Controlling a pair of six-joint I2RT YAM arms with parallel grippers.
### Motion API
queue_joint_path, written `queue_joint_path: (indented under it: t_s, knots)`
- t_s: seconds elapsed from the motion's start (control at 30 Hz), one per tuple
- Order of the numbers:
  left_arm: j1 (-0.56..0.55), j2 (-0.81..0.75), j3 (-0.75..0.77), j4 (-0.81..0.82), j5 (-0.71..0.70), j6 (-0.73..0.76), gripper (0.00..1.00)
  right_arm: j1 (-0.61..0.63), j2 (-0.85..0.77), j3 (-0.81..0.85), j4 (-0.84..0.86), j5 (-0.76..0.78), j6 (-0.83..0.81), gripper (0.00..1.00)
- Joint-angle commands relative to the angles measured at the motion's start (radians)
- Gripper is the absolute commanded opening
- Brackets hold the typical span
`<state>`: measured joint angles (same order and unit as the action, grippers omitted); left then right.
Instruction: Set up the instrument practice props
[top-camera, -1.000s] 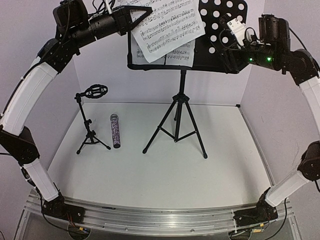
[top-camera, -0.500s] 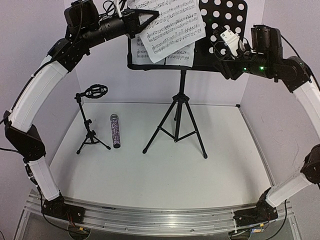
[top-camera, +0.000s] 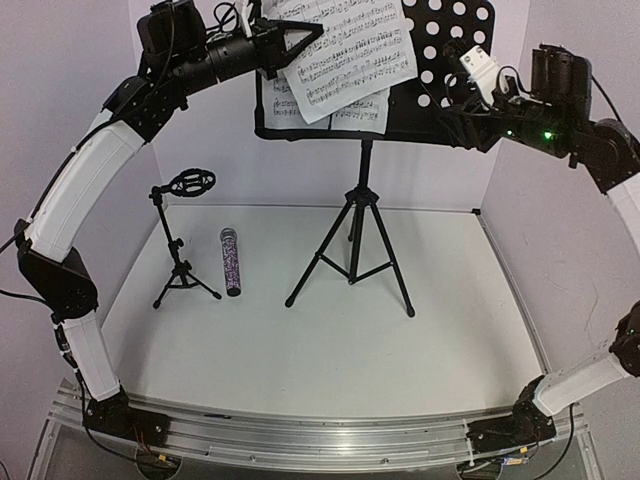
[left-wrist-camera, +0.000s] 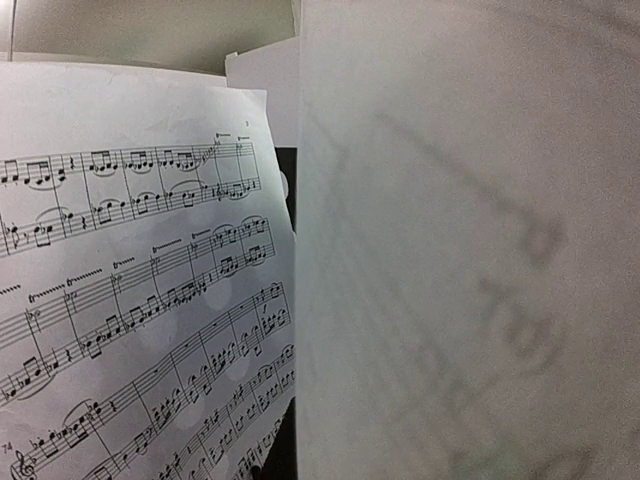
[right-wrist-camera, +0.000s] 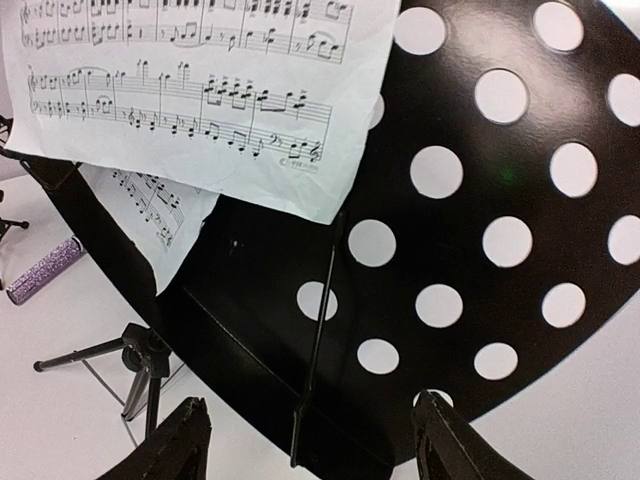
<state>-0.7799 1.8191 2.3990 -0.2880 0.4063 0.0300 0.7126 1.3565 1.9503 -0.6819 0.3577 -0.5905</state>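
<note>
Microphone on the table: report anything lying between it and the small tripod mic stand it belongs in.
Nothing visible does. The microphone lies flat on the white table just right of the mic stand, apart from it, with only bare surface between them. The stand's clip is empty.

White-shelled arms (top-camera: 85, 185), black joints, black cables (green lights (top-camera: 545, 133) on the right).
</note>
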Motion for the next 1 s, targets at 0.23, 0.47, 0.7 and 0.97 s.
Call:
queue_joint_path:
  t_s: [0.23,0.47,0.7,0.97]
  knots:
    - [0.005,-0.029,0.038,0.016,-0.044,0.095,0.00,-0.026,0.118,0.061,0.140,0.055,-0.034,0.56]
    - [0.007,-0.029,0.035,0.024,-0.038,0.106,0.00,-0.048,0.132,0.036,0.168,0.039,0.006,0.31]
    - [0.007,-0.038,0.012,0.038,-0.033,0.111,0.00,-0.048,0.124,0.005,0.180,0.026,0.034,0.13]
    - [0.007,-0.038,0.006,0.047,-0.027,0.111,0.00,-0.048,0.106,-0.042,0.184,0.046,0.046,0.11]
